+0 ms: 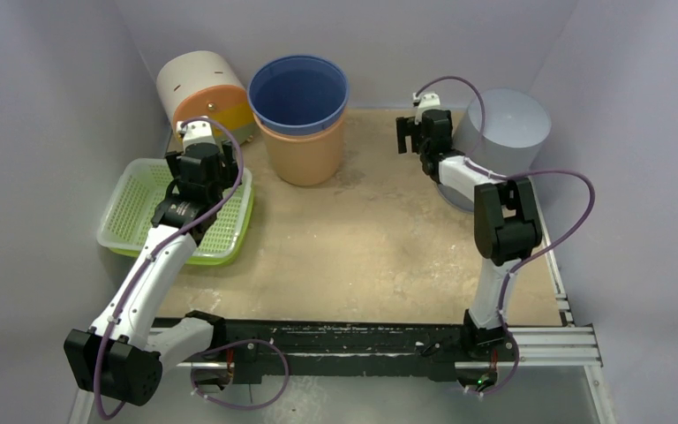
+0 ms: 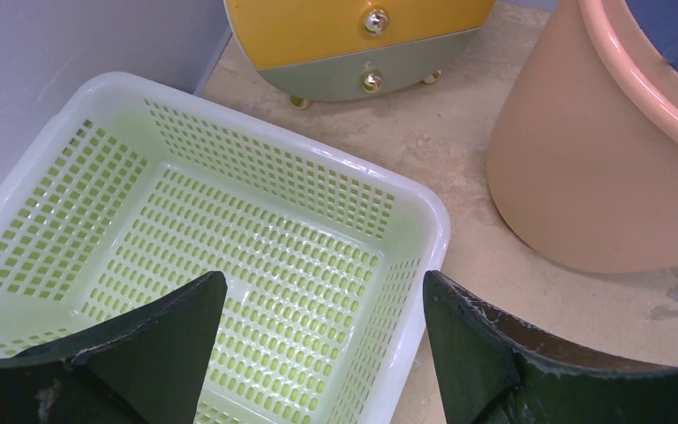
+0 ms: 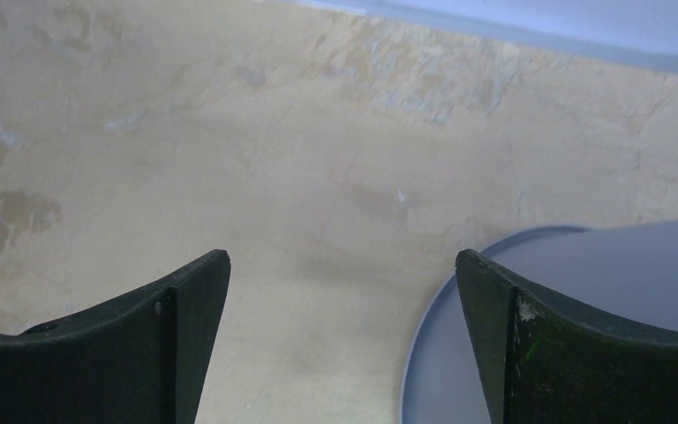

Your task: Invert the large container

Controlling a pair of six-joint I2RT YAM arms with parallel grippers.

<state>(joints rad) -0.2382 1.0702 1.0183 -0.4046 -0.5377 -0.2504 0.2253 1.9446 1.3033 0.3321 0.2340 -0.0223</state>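
The large grey container stands at the back right with its closed flat face up and its wide rim down on the table. My right gripper is open and empty just left of it. In the right wrist view the gripper hovers over bare table, and the container's rim and wall lie beside the right finger, apart from it. My left gripper is open and empty above the green basket. In the left wrist view this gripper is over the basket's far right corner.
A blue bucket is nested upright in an orange bucket at the back centre, and the orange bucket also shows in the left wrist view. A white, yellow and grey drum lies on its side at the back left. Walls close three sides.
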